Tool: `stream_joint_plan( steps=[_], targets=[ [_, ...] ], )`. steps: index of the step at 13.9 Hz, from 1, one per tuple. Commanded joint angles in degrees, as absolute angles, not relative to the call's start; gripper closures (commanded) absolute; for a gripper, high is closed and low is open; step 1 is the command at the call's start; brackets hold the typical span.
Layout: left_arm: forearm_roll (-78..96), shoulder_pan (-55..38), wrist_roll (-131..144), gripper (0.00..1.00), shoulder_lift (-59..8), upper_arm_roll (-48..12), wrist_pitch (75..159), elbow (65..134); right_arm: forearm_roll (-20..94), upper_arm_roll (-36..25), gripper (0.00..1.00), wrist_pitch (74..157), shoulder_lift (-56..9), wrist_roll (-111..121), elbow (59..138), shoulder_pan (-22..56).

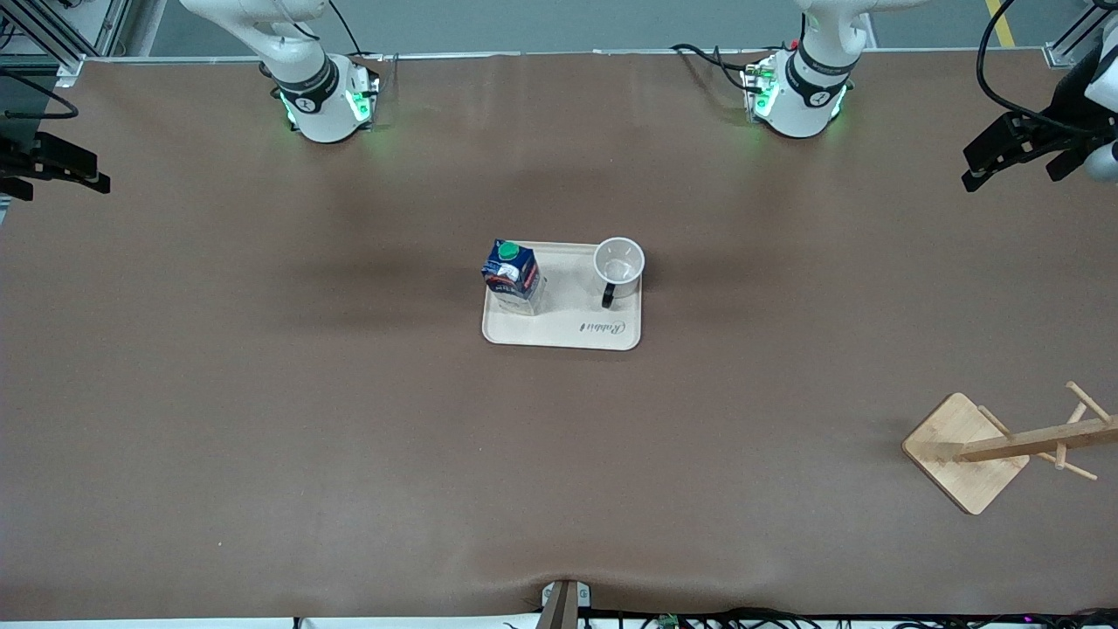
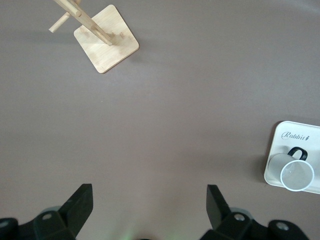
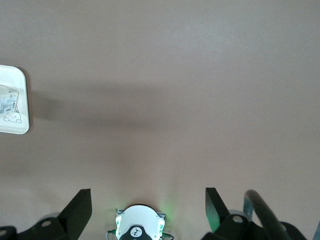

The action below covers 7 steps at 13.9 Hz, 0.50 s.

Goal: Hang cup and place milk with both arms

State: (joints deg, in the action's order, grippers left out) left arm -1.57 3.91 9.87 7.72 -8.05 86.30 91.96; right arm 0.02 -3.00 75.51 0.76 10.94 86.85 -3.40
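A cream tray sits at the middle of the brown bench, and both task things stand on it. The milk, a dark blue carton with a green round cap and a red-and-white label, stands upright in the tray corner toward the right arm's end and away from the front camera. The cup, a white mug seen from above with its mouth open upward, stands in the corner toward the left arm's end, level with the milk and well apart from it; its black handle points toward the front camera. In the left wrist view the cup shows at the tray's edge, the handle toward the printed word on the tray. A wooden rack with a square base, a post and pegs stands near the bench's left-arm end, nearer to the front camera than the tray and well apart from it; the left wrist view shows the same rack. Both arms wait, drawn back to the sides. The left pincer hangs over the bench's left-arm end near the edge, and its fingers stand wide apart with nothing between them. The right pincer hangs over the right arm's end, its fingers likewise spread wide and empty.
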Motion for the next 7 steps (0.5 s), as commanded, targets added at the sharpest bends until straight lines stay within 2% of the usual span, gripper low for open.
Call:
stream_joint_plan(
  steps=[1,5,7],
  targets=[
    [-1.4,4.3,8.6,0.00,7.1,-8.1,85.1,90.4,1.1,-3.3,0.00,74.7,0.4,10.0,86.7,-3.3],
    [-1.5,4.3,8.6,0.00,6.6,-8.1,85.2,90.2,1.1,-3.3,0.00,74.6,0.4,10.0,86.4,-3.3],
    [-1.4,4.4,8.6,0.00,3.9,-8.0,85.1,87.2,1.1,-3.4,0.00,74.4,0.4,10.0,86.6,-3.5]
  ],
)
